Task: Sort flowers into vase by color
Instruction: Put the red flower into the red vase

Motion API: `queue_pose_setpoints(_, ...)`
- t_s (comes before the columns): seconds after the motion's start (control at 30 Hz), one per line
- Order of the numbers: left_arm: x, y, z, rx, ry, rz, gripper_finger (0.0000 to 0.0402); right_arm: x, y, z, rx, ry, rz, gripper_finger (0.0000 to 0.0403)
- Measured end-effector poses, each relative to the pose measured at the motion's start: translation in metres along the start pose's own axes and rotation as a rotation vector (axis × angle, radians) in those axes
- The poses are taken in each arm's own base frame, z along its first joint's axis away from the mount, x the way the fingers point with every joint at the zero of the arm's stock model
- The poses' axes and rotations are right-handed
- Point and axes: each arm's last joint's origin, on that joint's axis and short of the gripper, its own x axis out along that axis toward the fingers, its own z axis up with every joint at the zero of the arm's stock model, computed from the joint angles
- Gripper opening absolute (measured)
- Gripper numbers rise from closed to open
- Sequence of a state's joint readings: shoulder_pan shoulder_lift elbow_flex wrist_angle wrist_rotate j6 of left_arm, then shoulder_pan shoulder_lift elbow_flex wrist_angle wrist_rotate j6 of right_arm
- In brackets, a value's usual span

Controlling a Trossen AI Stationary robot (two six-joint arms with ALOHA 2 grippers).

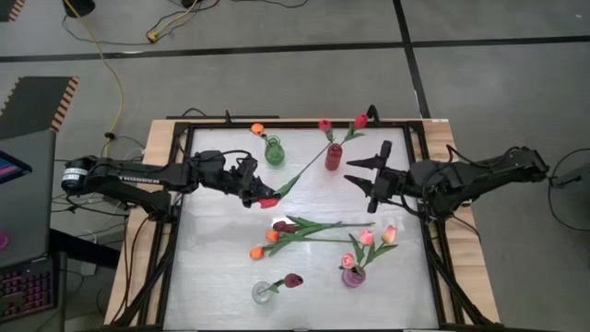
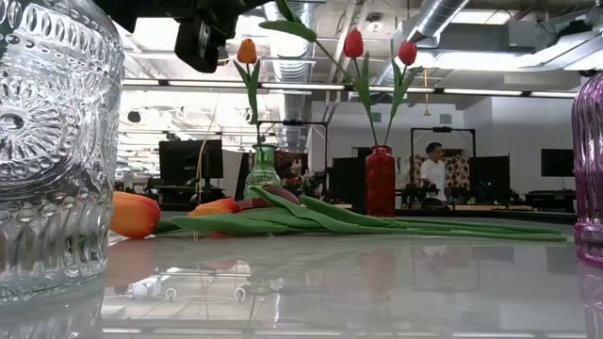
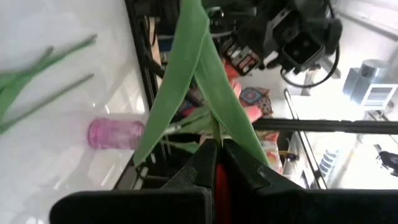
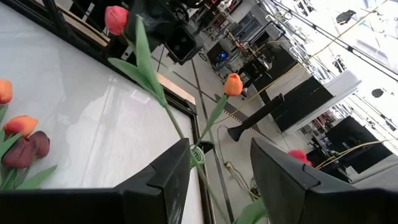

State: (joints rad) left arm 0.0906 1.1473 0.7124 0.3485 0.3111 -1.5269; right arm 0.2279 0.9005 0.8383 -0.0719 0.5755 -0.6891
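The left claw [image 1: 265, 196] is clamping shut on a red tulip [image 1: 269, 202] just below its head, beside the green vase [image 1: 274, 152]. The right claw [image 1: 367, 183] is hovering near the red vase [image 1: 333, 157], fingers spread, holding nothing. Loose flowers [image 1: 281, 231] are lying on the bench [image 1: 221, 258], apart from the green vase.

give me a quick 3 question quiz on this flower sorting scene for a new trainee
1. True or false: the left gripper is shut on a red-headed artificial tulip with a long green stem.
2. How many red tulips stand in the red glass vase at the far side of the table?
3. Which vase holds the single orange tulip?
A. the green glass vase
B. the pink glass vase
C. the clear glass vase

Key
1. True; the right gripper waits open and holds nothing.
2. Two.
3. A.
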Motion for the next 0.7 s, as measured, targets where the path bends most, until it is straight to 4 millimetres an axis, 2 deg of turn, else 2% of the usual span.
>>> queue_pose_setpoints(0.53, 0.0009, -0.0009, -0.0017, -0.027, -0.038, -0.008, 0.0003, 0.0007, 0.0007, 0.0002, -0.005, -0.002, 0.004, 0.0195)
queue_pose_setpoints(0.7, 0.01, 0.0018, -0.0039, -0.065, -0.025, 0.012, 0.0003, 0.0007, 0.0018, 0.0011, -0.004, -0.032, 0.041, 0.0195)
